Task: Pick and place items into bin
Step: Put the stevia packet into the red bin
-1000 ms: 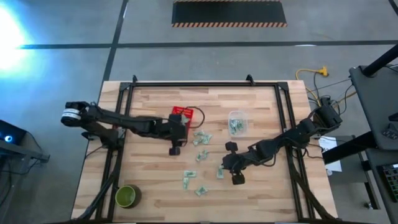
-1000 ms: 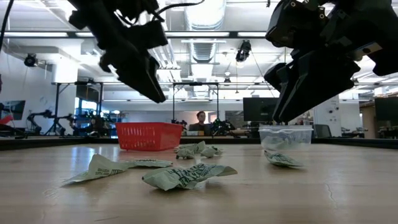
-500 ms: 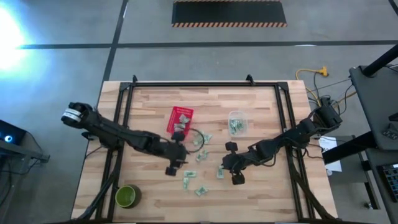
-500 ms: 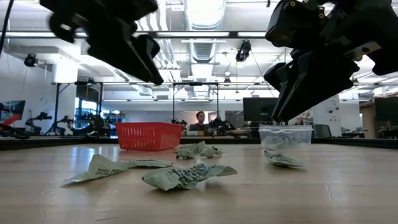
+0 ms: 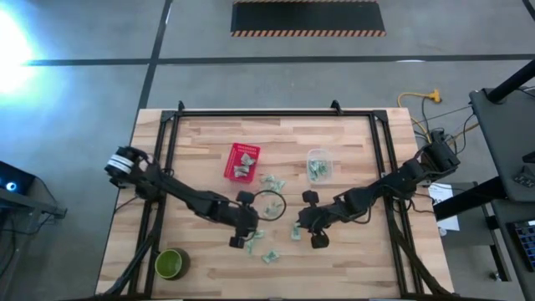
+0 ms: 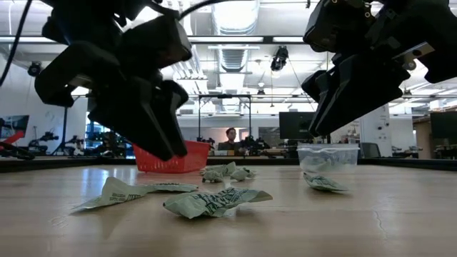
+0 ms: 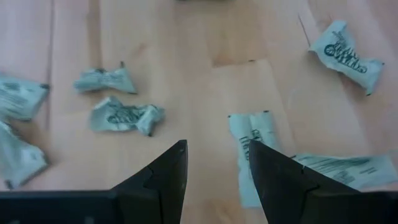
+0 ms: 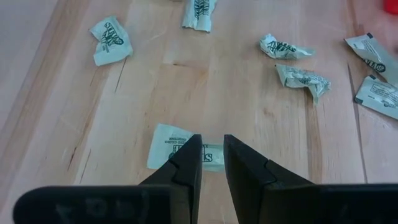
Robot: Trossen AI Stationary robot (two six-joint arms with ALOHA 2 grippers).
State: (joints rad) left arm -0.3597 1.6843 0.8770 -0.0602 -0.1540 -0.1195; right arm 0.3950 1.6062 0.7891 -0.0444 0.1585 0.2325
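Several small pale green-and-white packets lie flat and scattered on the wooden table, and a few lie in the red basket. My left gripper hovers open above the near cluster. A flat packet lies on the wood just past one of its fingers. My right gripper hangs above another flat packet, its fingers a narrow gap apart. In the low view both grippers stay clear of the tabletop.
A clear plastic tub holding packets stands right of the basket. A round green bowl sits near the table's near left corner. A dark cable loop hangs between the two grippers. A dark rail frame runs around the table.
My left gripper has swung away from the red basket toward the table's near edge and somewhat to the right, and has come down low over the near packets. The basket, covered by the arm before, now shows packets inside.
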